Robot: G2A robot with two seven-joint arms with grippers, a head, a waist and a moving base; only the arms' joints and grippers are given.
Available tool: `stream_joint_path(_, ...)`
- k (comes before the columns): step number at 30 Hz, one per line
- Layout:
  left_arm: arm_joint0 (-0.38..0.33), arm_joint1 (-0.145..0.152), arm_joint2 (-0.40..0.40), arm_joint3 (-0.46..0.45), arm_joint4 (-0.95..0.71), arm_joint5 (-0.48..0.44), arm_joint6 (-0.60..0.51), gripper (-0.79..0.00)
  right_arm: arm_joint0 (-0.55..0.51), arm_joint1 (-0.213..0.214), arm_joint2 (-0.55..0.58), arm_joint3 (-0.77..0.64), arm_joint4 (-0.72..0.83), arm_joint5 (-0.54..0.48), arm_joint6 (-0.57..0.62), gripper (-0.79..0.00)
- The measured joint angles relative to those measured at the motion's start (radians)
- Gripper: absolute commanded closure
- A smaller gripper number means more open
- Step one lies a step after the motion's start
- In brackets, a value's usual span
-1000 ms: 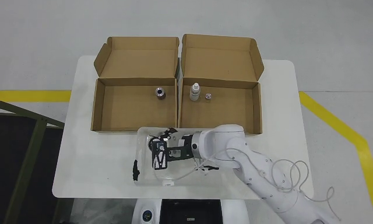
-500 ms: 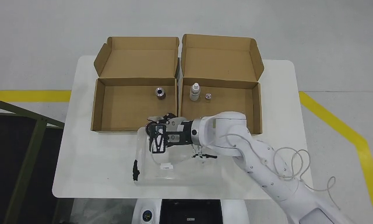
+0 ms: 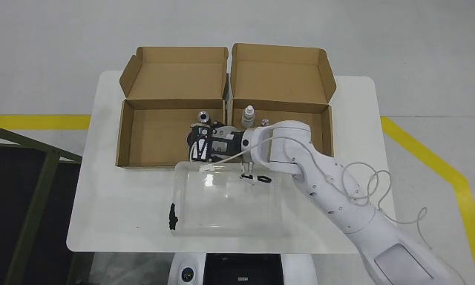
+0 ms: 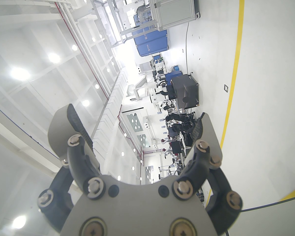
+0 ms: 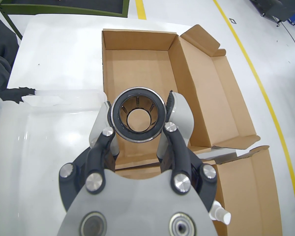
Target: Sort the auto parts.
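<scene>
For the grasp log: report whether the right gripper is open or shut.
Shut: right gripper clamps a ring-shaped bearing between its fingers, above a cardboard box.

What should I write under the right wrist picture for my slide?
Right gripper holds a ring-shaped bearing above an open cardboard box.

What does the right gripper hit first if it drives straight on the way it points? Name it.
Can't be named for sure: the right gripper, shut on the bearing, is over the left cardboard box, but depth is unclear, so what it would hit first, if anything, stays open.
</scene>
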Motion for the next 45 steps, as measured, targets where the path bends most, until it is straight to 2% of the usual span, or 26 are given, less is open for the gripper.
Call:
stream_joint_path(20, 0.000, 0.000, 0.000, 0.000, 0.000, 0.000, 0.000, -0.785, 0.105, -0.051, -0.068, 0.226, 0.040, 0.052, -0.018, 0.000)
stream_joint_path(40, 0.000, 0.000, 0.000, 0.000, 0.000, 0.000, 0.000, -0.785, 0.155, -0.104, -0.138, 0.409, 0.040, 0.079, -0.032, 0.000)
stream_joint_path(45, 0.000, 0.000, 0.000, 0.000, 0.000, 0.000, 0.000, -0.785, 0.154, -0.109, -0.142, 0.433, 0.029, 0.075, -0.036, -0.065)
